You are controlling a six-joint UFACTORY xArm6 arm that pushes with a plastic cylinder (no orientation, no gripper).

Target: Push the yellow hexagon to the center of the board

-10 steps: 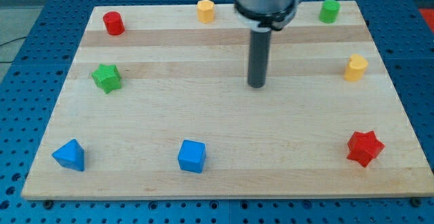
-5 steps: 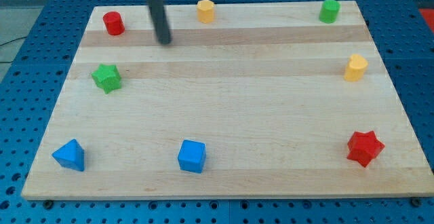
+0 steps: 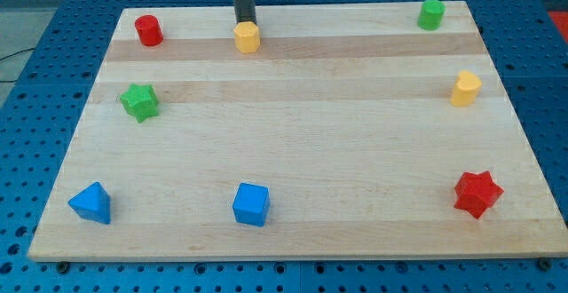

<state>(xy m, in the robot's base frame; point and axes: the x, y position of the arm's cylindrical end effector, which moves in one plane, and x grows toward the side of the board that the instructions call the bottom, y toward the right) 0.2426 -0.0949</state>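
Note:
The yellow hexagon [image 3: 247, 37] sits near the view's top edge of the wooden board [image 3: 293, 151], left of the middle. My tip [image 3: 244, 23] is right behind it, on its top side, touching or nearly touching it. The rod rises straight up out of the view's top.
A red cylinder [image 3: 148, 30] is at the top left and a green cylinder [image 3: 431, 13] at the top right. A second yellow block [image 3: 464, 89] is at the right edge. A green star [image 3: 139, 102], blue pyramid [image 3: 91, 202], blue cube [image 3: 250, 204] and red star [image 3: 477, 194] also lie on the board.
My tip swung from the board's middle to the upper left, then came in behind the yellow hexagon. The hexagon has shifted left and toward the view's bottom.

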